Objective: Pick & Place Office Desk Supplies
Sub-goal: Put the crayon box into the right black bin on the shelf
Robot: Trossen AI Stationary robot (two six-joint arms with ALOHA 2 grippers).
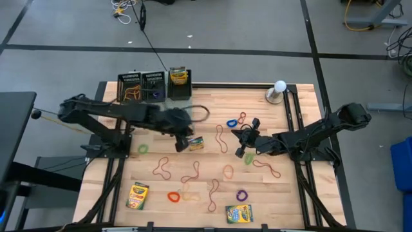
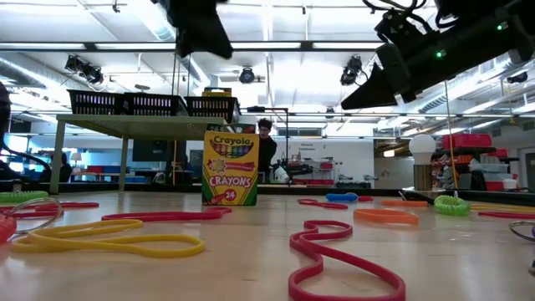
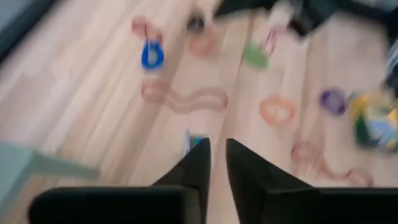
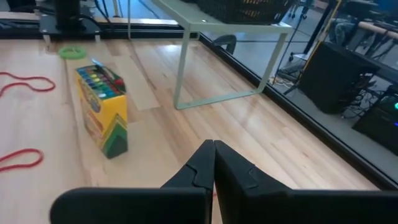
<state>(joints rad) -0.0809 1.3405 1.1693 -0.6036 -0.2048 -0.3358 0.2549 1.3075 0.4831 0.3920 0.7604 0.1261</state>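
Just beside left gripper (image 1: 183,143) stands crayon box (image 1: 196,143).

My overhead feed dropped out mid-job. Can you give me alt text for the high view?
Both arms meet over the middle of the wooden table: the left gripper beside an upright crayon box, the right gripper shut nearby. Coloured rubber bands lie scattered; three mesh trays line the far edge.

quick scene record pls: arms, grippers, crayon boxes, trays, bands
left gripper: mid-table, beside upright crayon box; a narrow gap shows between its fingers in its wrist view
right gripper: right of centre, shut, holds nothing visible
flat crayon boxes: front left, front right
mesh trays: three, on the stand at back left, one holding a crayon box
rubber bands: scattered on table
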